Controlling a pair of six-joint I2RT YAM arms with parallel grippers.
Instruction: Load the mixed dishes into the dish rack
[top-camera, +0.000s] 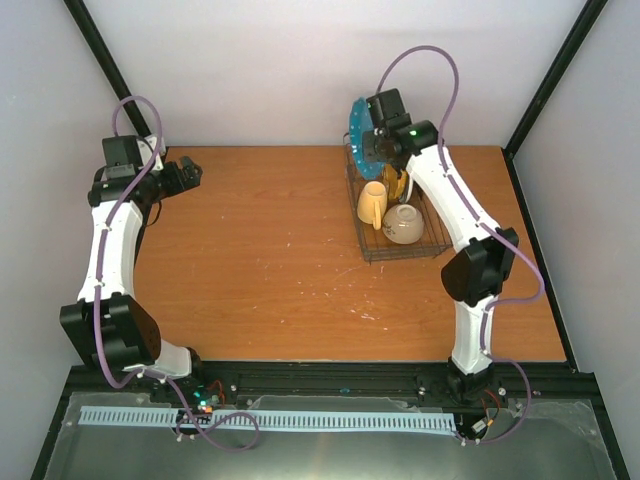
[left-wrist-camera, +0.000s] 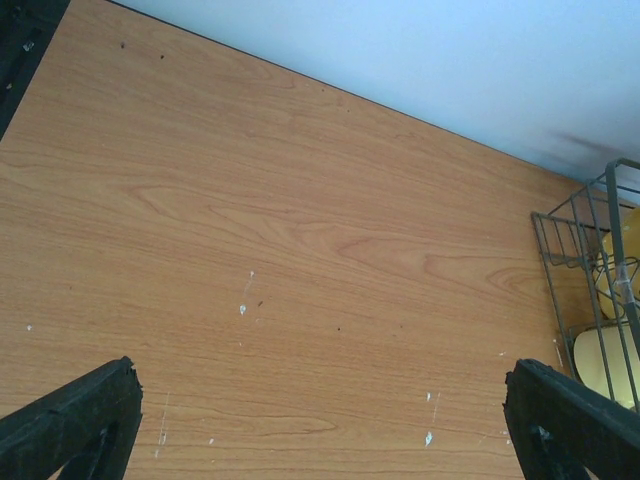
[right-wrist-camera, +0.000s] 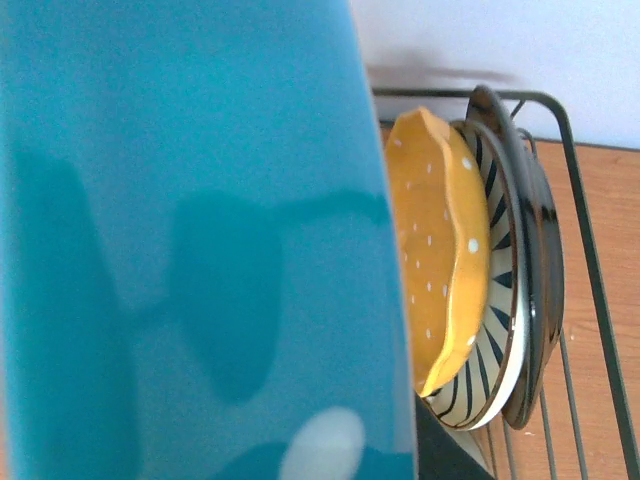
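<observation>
My right gripper (top-camera: 373, 141) is shut on the blue plate (top-camera: 356, 126) and holds it on edge above the back left corner of the dark wire dish rack (top-camera: 432, 243). In the right wrist view the blue plate (right-wrist-camera: 200, 240) fills the left side. Beside it the dotted orange-yellow plate (right-wrist-camera: 435, 240), the striped plate (right-wrist-camera: 495, 340) and the dark-rimmed plate (right-wrist-camera: 542, 260) stand upright in the rack (right-wrist-camera: 592, 260). The yellow mug (top-camera: 372, 203) and the cream bowl (top-camera: 403, 224) lie in the rack's front part. My left gripper (top-camera: 192, 176) is open and empty over the table's back left.
The wooden table (top-camera: 250, 260) ends at white walls at the back and sides. In the left wrist view the rack's corner (left-wrist-camera: 585, 250) stands at the far right, with the open fingers (left-wrist-camera: 70, 425) over bare wood.
</observation>
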